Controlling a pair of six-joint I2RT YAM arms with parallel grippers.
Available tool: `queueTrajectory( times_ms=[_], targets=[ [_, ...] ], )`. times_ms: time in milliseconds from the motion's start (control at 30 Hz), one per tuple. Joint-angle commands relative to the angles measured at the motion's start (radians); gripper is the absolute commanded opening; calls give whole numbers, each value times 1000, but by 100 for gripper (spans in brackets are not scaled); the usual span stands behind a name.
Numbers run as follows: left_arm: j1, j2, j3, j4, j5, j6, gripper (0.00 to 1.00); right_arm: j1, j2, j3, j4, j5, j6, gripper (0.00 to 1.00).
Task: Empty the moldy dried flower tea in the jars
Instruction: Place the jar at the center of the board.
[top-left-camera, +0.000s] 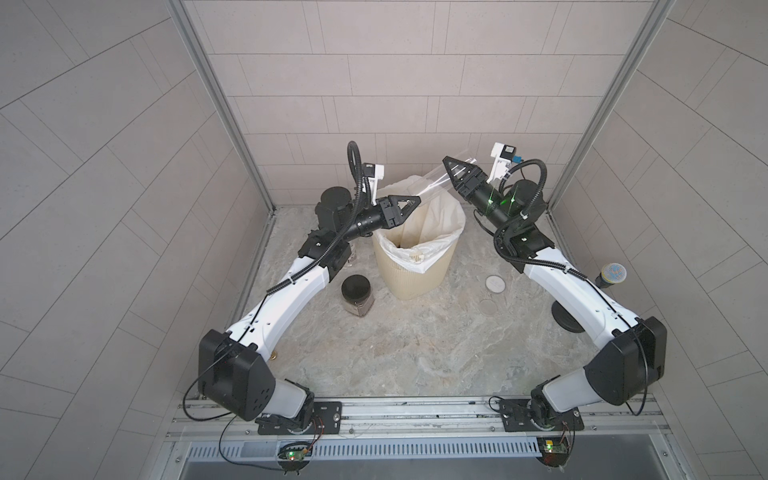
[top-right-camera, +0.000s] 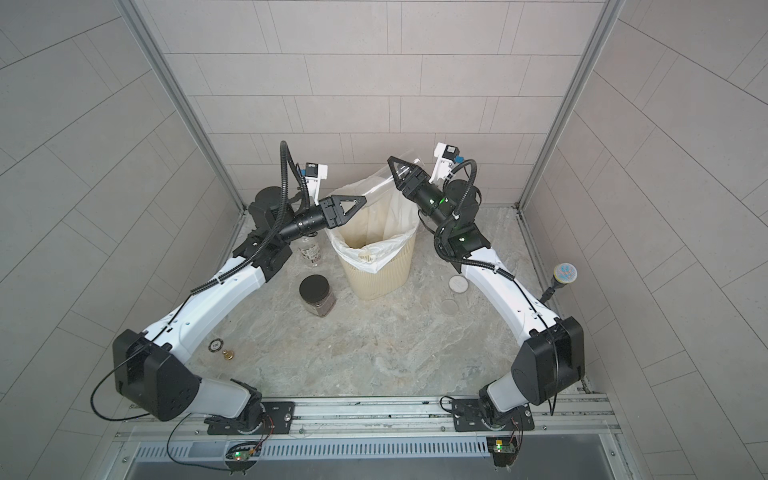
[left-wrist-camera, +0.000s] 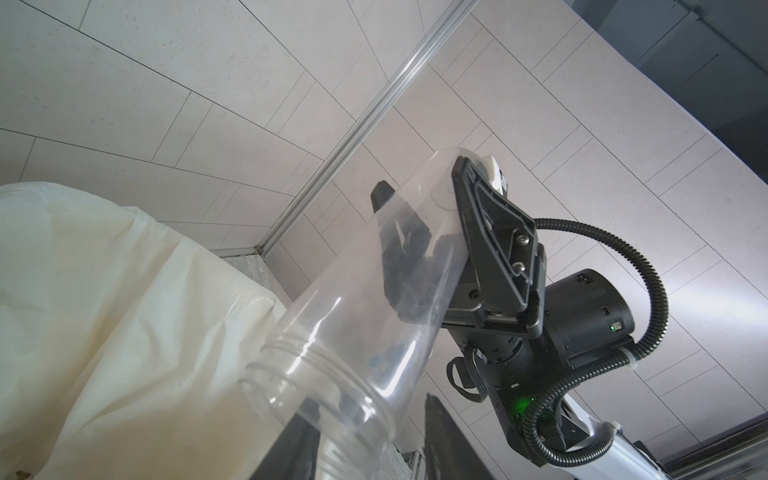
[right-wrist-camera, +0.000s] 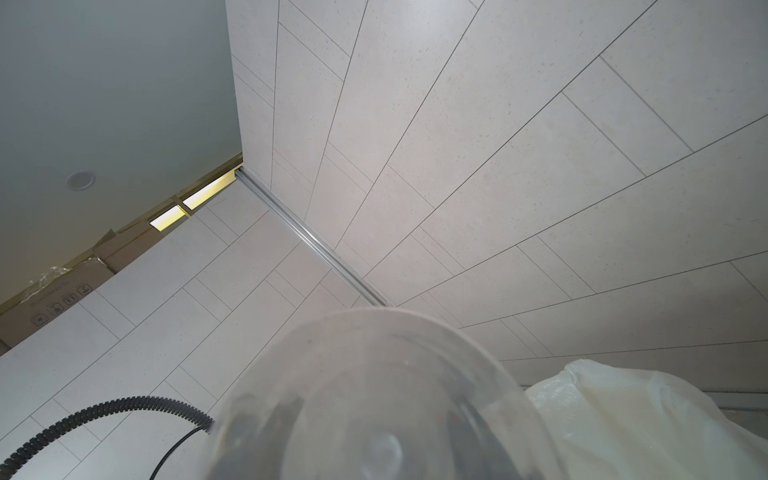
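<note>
My right gripper (top-left-camera: 451, 165) pinched the tall jar (top-left-camera: 432, 183) by its base. Its long axis slanted mouth-down toward my left gripper (top-left-camera: 414, 202), jaws spread astride the mouth.

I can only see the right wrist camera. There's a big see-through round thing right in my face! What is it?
Observer: It's the tall clear jar. The right gripper clamps it near its bottom, and its open mouth tilts down toward the cream bin.
Operator: Is there yucky tea in it?
Observer: The left wrist view looks right through its wall, and nothing dark shows inside.
Operator: Are there more jars?
Observer: Yes. The black-lidded jar stands on the table beside the bin, lid on, with brown tea inside.
</note>
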Motion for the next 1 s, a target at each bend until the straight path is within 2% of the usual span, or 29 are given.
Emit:
queueTrajectory(
  times_ms=[0,133,300,467,633,800,967],
  targets=[
    [-1,0,33,91,21,-37,38,-4,-6,-2,91,-23,70,49],
    [0,7,36,114,35,-52,22,-6,9,-16,126,-32,113,51],
    [0,4,25,170,48,-78,13,-18,24,-28,163,-49,160,55],
    [2,3,22,188,50,-82,8,-47,48,-29,223,-85,230,71],
    [11,0,25,190,50,-83,6,-78,46,-64,242,-85,244,82],
    [19,-4,40,126,46,-46,4,-137,11,-116,249,-71,242,86],
    [29,-1,57,81,42,-33,4,-178,-45,-155,165,-68,141,85]
  ],
)
